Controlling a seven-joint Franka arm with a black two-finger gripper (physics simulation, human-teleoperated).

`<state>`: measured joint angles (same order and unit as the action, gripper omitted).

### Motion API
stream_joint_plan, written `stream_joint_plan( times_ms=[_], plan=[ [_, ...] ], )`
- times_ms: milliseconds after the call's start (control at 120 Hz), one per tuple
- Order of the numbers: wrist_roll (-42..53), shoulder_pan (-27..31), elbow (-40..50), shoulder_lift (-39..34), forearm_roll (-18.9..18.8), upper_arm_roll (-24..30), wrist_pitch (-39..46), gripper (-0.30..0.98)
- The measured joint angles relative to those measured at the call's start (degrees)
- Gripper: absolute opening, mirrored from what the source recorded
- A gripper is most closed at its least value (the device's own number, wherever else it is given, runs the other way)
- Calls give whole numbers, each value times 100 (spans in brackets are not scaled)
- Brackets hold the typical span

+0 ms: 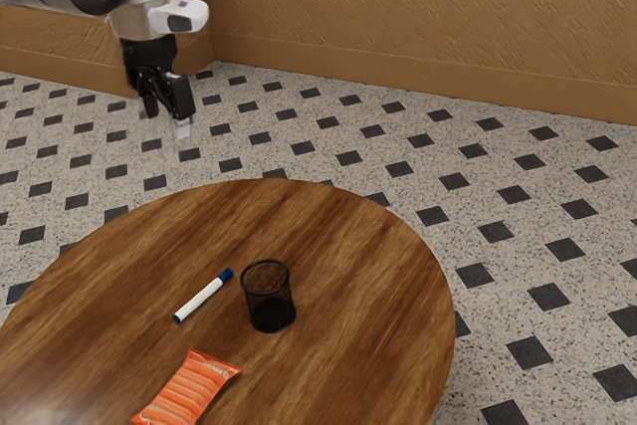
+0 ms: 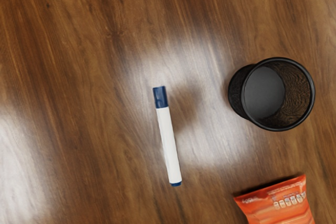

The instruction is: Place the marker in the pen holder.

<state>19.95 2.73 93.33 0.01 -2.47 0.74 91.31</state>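
Marker [image 1: 203,297] lies flat on the table [image 1: 348,236], beside the pen holder [image 2: 238,92]. Fingers [image 1: 181,100] apart, empty, raised. Probably light, stiff, smooth; may roll if nudged. Best hold: square pinch across the white barrel [image 2: 168,142], near mid-length.

- Tan, rough-textured walls [image 1: 418,7] meet in a corner, with a smoother baseboard [image 1: 418,82] along their foot.
- Pale speckled floor [image 1: 400,133] with small dark squares.
- Round brown wooden table [image 1: 368,246], grain showing.
- Soft whitish glare [image 2: 218,148] on its top.
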Motion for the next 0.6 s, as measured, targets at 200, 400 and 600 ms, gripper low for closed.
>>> stream_joint_plan(
  times_ms=[200,400,600],
  plan=[
    [400,128,0,-9,11,26,450,69],
    [307,191,1449,-445,0,-77,1112,69],
    [19,367,1956,-437,-17,-133,1733,69]
  ],
)
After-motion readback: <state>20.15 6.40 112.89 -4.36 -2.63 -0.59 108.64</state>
